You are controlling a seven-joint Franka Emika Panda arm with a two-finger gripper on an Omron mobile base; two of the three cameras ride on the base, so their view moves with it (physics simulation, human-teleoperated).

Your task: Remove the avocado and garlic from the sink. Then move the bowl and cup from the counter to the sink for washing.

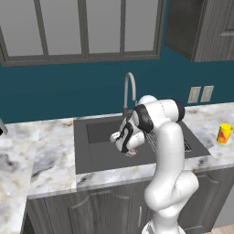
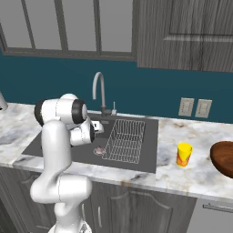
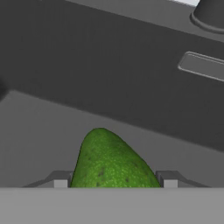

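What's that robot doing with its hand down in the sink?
The robot's white arm is reaching into the sink. Its gripper has a finger on each side of the green avocado, though a firm squeeze can't be confirmed. The garlic lies on the sink floor beside the wire rack. The yellow cup and brown bowl wait on the counter.

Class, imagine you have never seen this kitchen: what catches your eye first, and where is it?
The white arm bends down into the dark sink, where the hand view shows the green avocado sitting between the gripper fingertips. On the counter to the right stand the bright yellow cup and the brown bowl.
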